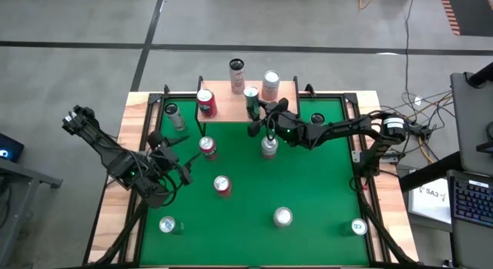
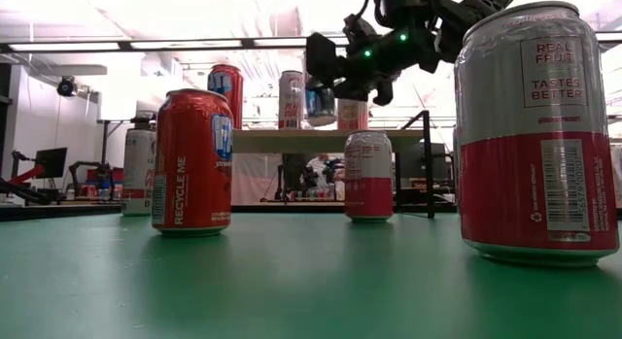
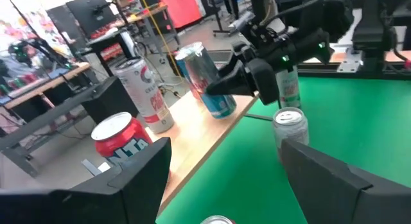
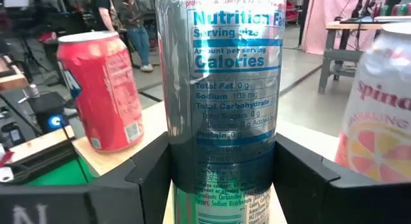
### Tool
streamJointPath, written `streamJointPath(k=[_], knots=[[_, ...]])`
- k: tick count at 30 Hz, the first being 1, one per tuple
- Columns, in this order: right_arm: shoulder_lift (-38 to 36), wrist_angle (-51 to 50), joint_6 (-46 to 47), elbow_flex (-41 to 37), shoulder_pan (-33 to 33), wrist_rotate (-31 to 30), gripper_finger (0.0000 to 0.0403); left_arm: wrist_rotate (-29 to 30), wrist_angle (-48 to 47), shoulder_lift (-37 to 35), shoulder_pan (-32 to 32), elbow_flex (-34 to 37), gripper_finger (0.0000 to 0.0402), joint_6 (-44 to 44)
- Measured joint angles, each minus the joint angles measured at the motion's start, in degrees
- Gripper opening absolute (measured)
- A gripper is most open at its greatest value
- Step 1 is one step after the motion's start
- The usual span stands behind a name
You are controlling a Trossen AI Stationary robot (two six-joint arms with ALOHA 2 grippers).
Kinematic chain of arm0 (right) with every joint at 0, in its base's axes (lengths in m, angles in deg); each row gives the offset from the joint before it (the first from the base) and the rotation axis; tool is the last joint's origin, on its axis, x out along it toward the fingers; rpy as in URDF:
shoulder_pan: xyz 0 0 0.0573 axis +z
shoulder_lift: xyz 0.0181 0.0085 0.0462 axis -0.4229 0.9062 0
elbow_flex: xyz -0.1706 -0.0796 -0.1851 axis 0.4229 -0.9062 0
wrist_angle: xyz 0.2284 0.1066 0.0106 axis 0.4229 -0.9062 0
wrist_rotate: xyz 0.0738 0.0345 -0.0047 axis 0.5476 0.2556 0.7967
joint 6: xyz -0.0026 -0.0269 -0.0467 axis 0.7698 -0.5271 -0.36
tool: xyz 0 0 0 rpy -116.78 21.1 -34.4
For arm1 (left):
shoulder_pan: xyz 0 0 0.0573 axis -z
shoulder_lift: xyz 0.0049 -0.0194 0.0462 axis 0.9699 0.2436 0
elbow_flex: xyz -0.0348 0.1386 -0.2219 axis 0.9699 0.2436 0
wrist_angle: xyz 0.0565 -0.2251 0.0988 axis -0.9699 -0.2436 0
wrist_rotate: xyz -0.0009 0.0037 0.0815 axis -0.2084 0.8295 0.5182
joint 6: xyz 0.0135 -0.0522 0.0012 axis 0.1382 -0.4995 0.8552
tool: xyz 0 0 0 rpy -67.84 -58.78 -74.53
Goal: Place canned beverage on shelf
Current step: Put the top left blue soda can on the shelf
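The shelf [image 1: 229,98], a wood top on black legs, stands at the table's far edge. On it stand a red can [image 1: 206,103], a tall can [image 1: 236,72] and a pink-and-white can [image 1: 269,85]. My right gripper [image 1: 258,113] is shut on a silver-and-blue can [image 4: 221,89] over the shelf top, between the red and pink cans. My left gripper [image 3: 225,153] hovers open over the table's left part [image 1: 176,149] with nothing between its fingers. My right gripper pinches the silver-and-blue can's side wall [image 4: 186,160] at its lower half between its two fingers [image 4: 151,176]. The fingers come in about level from the table's near right. The can stands about upright, its base [image 2: 321,123] close over the shelf top; whether it touches the wood, I cannot tell.
Several cans stand loose on the green table: a red one [image 1: 208,148], a silver-pink one [image 1: 268,146] right below my right arm, another red [image 1: 222,186], and more along the near edge [image 1: 283,216]. A silver can [image 1: 173,115] stands beside the shelf's left legs.
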Motion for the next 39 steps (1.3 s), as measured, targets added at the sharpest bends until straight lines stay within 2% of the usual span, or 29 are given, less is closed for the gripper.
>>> streamJointPath(k=[15,24,31,39], knots=[[1.87,0.61,0.72,-0.35,0.00,-4.43,0.0207,0.62,0.15,2.16,-0.08,0.00,0.0278,-1.31],[2.97,2.15,0.87,-0.31,0.00,-4.52,0.0207,0.62,0.17,2.76,-0.19,0.00,0.0278,-1.33],[2.99,1.91,0.47,-0.31,0.02,-5.77,0.0231,0.62,0.17,2.74,-0.19,0.00,0.0278,-1.33],[3.02,1.69,-0.18,-0.31,0.02,-5.85,0.0234,0.62,0.15,2.74,-0.19,0.00,0.0278,-1.33]])
